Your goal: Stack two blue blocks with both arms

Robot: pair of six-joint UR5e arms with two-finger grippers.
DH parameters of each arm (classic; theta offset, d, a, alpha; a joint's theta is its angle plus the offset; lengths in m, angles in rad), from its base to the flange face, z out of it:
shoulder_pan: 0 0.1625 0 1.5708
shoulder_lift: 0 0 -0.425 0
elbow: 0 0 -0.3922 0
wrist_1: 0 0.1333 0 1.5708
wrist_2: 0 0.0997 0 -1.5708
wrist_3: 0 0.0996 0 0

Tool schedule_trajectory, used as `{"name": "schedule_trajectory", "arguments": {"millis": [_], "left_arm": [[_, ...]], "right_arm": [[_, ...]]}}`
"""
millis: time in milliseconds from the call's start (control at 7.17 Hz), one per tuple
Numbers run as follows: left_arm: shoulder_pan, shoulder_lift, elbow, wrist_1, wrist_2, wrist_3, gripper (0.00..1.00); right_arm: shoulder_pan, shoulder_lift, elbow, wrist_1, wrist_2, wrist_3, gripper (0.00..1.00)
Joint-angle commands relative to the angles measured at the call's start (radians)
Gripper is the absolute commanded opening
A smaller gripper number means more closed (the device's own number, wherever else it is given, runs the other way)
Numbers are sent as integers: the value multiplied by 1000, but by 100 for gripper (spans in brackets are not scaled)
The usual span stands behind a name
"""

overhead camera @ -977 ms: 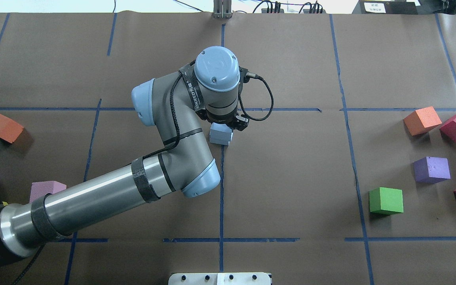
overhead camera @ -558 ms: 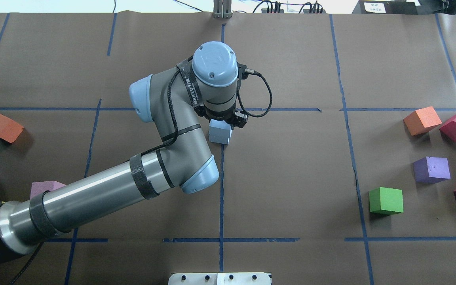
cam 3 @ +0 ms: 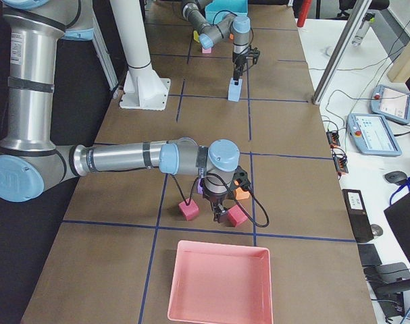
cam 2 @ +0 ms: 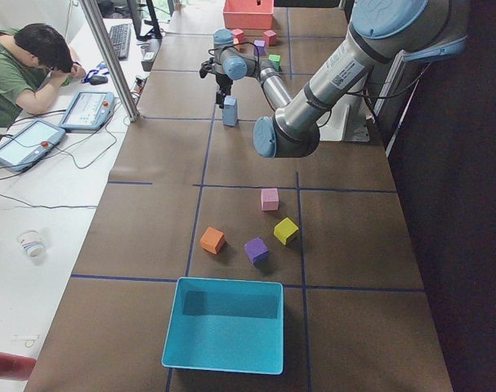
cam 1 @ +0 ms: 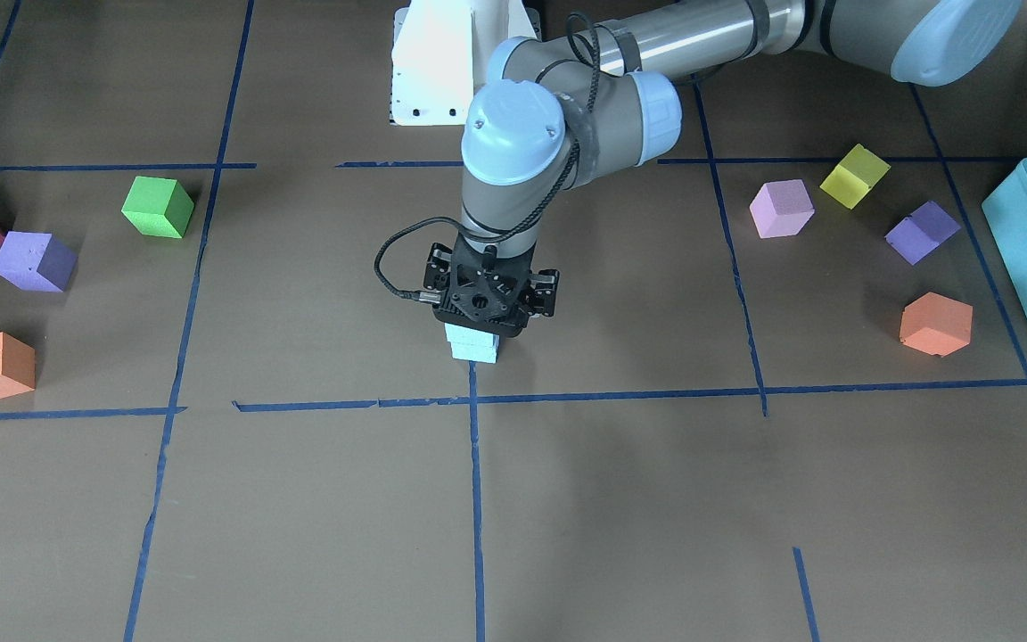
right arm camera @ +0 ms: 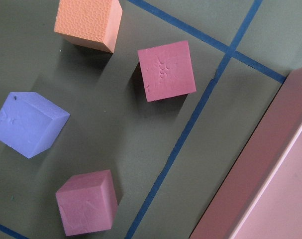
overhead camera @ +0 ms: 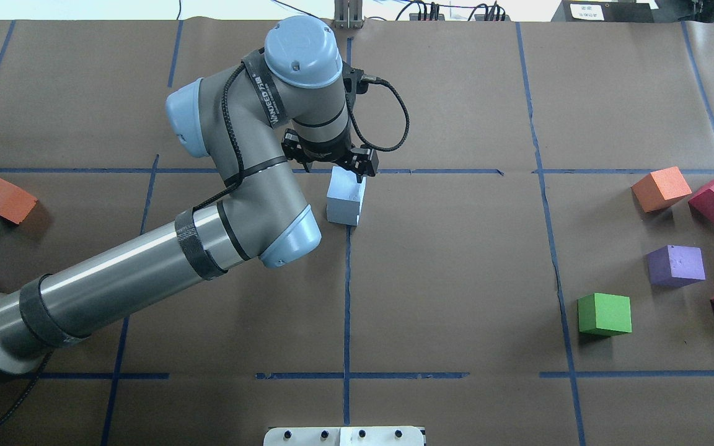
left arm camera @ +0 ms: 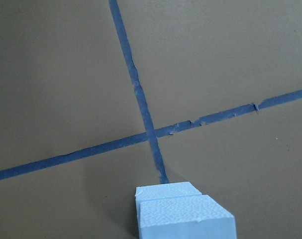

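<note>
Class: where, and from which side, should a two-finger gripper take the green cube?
Probably from straight above, closing on two opposite side faces of the green cube: it sits flat, and nothing touches any side.

Centre stack (overhead camera: 346, 197); the rest lies toward both ends.
In it the upper block (cam 1: 476, 336) sits on the lower block (cam 1: 475, 354), on the tape line just beside a tape cross (left arm camera: 151, 134); left gripper (overhead camera: 327, 162) hangs above. Five right-hand cubes (overhead camera: 676, 265) lie near the tray (cam 3: 221, 283); four left-hand cubes (cam 2: 256, 249) near the box (cam 2: 225, 322).

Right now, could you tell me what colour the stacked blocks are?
The blocks are light blue, clearest in the overhead exterior view.
</note>
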Motion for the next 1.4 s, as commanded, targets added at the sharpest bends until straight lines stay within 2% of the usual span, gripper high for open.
{"name": "schedule_trajectory", "arguments": {"millis": [0, 140, 279, 558, 698, 837, 977, 1116, 1256], "left_arm": [[-78, 28, -81, 109, -89, 91, 100], [-113, 157, -220, 131, -123, 142, 100], [-158, 336, -375, 131, -125, 246, 100], [-300, 637, -549, 116, -175, 482, 100], [-450, 751, -563, 119, -252, 703, 100], [-618, 860, -536, 124, -333, 921, 100], [-776, 937, -469, 124, -358, 1087, 100], [-869, 1021, -430, 116, -395, 1115, 100], [-912, 1101, -419, 118, -386, 1112, 100]], "right_arm": [[0, 1, 0, 0, -1, 0, 100], [0, 1, -2, 0, -1, 0, 100], [0, 1, -2, 0, -1, 0, 100], [0, 4, -17, 0, -1, 38, 100], [0, 10, -17, 2, -1, 132, 100], [-2, 13, -17, 2, -3, 161, 100], [-2, 13, -18, 2, -1, 161, 100], [-2, 13, -21, 2, -1, 161, 100], [-2, 13, -21, 2, -1, 161, 100]]}}
